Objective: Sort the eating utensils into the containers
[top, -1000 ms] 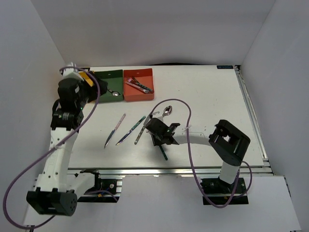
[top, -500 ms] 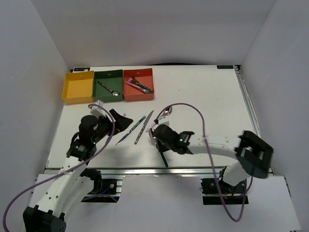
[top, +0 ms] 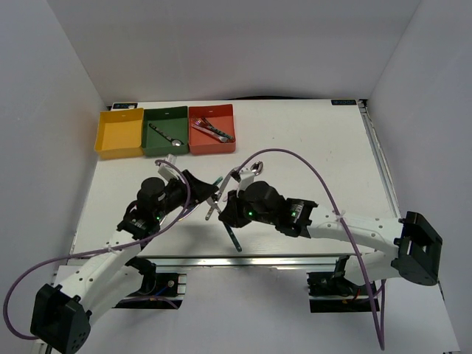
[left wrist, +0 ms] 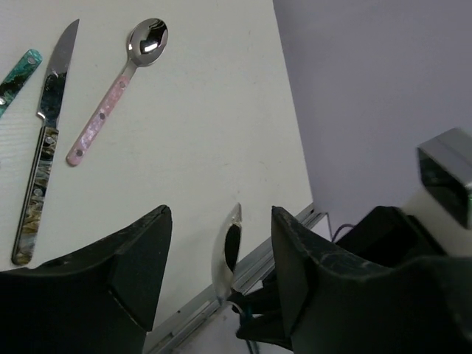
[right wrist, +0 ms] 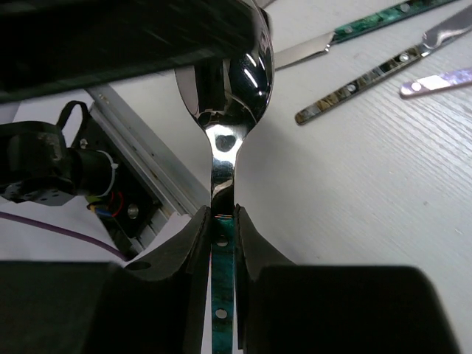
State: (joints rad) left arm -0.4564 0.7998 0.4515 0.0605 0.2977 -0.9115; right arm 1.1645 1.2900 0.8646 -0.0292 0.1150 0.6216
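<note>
Spoon, green-handled, one item. Polished metal bowl, narrow neck, handle with a mottled teal-green pattern. In the right wrist view the bowl shows bright reflections.

Location: lifted off the table, lower centre of the overhead view. The handle slants toward the lower right of the frame, near the front rail.

Hold: the right claw is clamped on the handle just below the neck. The left claw has its fingers wide apart and grips nothing. The spoon shows edge-on in the gap between them, at bottom centre of the left wrist view.

Step in hand: judged a hand-over, the right claw presenting the spoon bowl-first to the left claw. It cannot be told for sure from these views.

Next move calls for: the left claw to close squarely on the bowl or neck before the right claw lets go. The metal is slim and smooth, so a pinch off centre may let it pivot or slip.

Destination: likely the green bin, upper left of the overhead view, which already holds a spoon. The yellow bin sits left of it and the red bin right of it.

Unsorted on the table: a pink-handled spoon and a knife, among others.
</note>
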